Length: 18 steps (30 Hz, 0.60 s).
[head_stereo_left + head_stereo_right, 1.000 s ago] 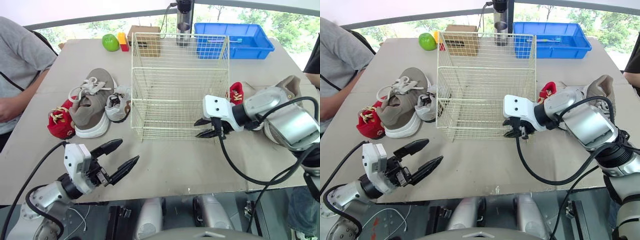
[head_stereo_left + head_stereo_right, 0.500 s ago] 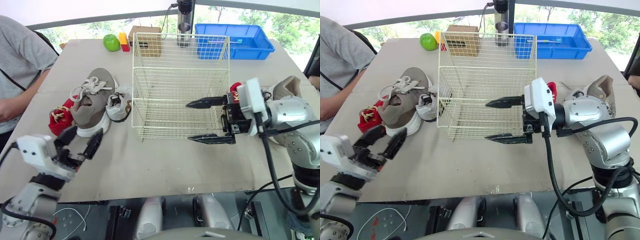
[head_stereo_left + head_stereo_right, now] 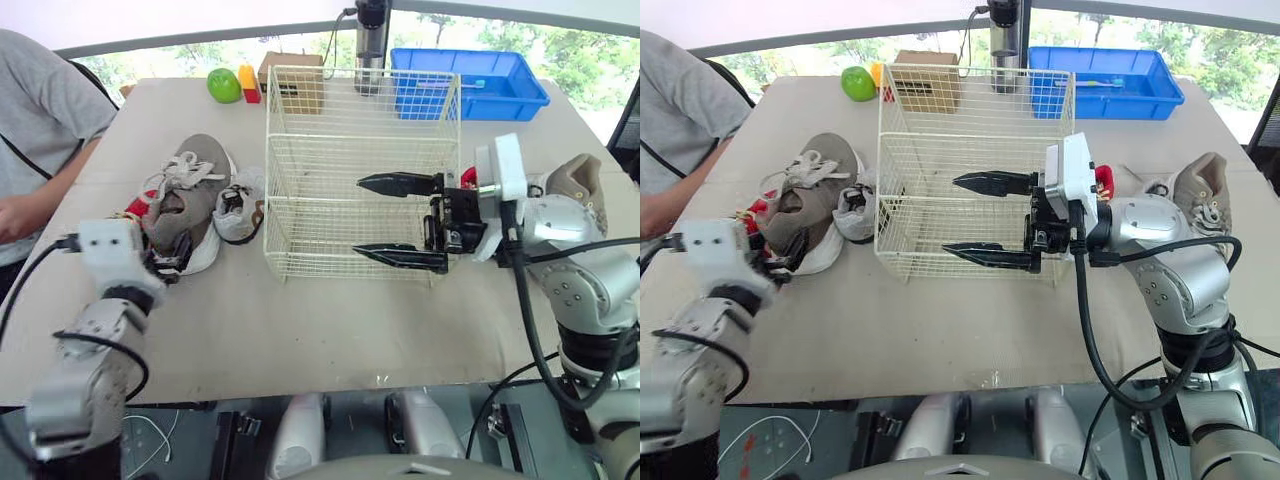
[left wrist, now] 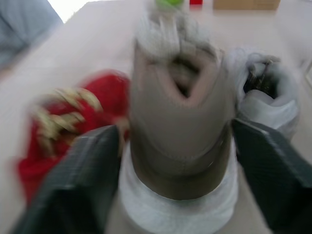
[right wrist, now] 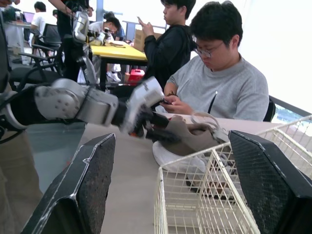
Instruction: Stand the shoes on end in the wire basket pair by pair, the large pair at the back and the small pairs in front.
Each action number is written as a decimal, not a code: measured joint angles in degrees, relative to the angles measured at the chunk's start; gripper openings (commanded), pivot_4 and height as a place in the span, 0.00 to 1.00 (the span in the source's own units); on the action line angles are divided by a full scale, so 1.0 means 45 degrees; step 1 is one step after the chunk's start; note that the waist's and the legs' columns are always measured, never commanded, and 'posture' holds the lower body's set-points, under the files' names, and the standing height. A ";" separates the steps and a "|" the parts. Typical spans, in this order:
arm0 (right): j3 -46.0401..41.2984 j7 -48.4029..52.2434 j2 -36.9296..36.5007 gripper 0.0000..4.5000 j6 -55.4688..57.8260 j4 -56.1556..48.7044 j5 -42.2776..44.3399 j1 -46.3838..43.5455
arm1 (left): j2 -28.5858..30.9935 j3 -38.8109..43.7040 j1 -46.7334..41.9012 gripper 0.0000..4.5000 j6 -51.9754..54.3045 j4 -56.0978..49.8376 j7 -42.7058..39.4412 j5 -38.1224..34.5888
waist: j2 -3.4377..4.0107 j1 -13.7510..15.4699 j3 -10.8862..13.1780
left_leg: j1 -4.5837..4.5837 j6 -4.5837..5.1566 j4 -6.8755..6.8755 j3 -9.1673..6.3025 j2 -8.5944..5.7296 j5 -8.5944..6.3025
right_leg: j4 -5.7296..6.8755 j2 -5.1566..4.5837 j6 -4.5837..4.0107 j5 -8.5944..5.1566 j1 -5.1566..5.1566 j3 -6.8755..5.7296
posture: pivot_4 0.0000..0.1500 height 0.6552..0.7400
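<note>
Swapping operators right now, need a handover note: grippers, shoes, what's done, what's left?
Left gripper: open, fingers either side of the heel of the large taupe shoe, left of the wire basket; not closed on it.
Right gripper: open, empty, held in front of the basket.
Shoes: a small red shoe and a small white shoe lie beside that large shoe. A second red shoe and the second large shoe lie right of the basket.
Done: nothing; the basket holds no shoes.
Left: every pair. Probably grip the large shoe and stand it at the back first.
</note>
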 measured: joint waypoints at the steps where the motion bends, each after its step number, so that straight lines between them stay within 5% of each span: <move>1: 0.0058 -0.0044 -0.0005 0.79 -0.0029 0.0011 -0.0038 0.0003 | 0.0007 -0.0025 -0.0114 0.40 -0.0132 0.0289 -0.0188 0.0127 | 0.0003 0.0012 -0.0001 | -0.0001 0.0000 0.0000 -0.0001 0.0000 0.0000 | 0.0001 -0.0001 0.0001 0.0000 0.0000 -0.0002 | 1.00 1.00; 5: 0.0099 -0.0190 -0.0213 0.79 0.0077 -0.0024 -0.0064 0.0053 | 0.0001 -0.0060 -0.0308 0.10 -0.0433 0.0737 -0.0702 0.0559 | 0.0003 0.0064 -0.0001 | -0.0002 0.0000 0.0001 -0.0005 0.0005 0.0001 | 0.0001 -0.0021 -0.0009 -0.0005 0.0002 -0.0004 | 1.00 1.00; 13: 0.0212 -0.0916 -0.0685 0.79 0.0328 -0.0309 -0.0487 0.0281 | -0.2012 0.0541 -0.0858 0.10 -0.1634 -0.0165 -0.0087 0.0587 | -0.0095 0.0130 0.0036 | -0.0043 0.0000 0.0008 -0.0018 0.0008 0.0001 | -0.0012 -0.0101 0.0027 0.0017 -0.0008 -0.0018 | 1.00 1.00; 18: 0.0149 -0.1663 -0.0560 0.79 0.0386 0.0244 -0.0759 -0.0797 | -0.1779 0.1240 -0.3607 0.10 -0.2383 -0.2717 0.1165 0.0571 | -0.0151 0.0072 0.0054 | -0.0049 -0.0001 0.0007 -0.0024 -0.0014 0.0000 | -0.0006 -0.0116 0.0032 0.0022 -0.0011 -0.0037 | 1.00 1.00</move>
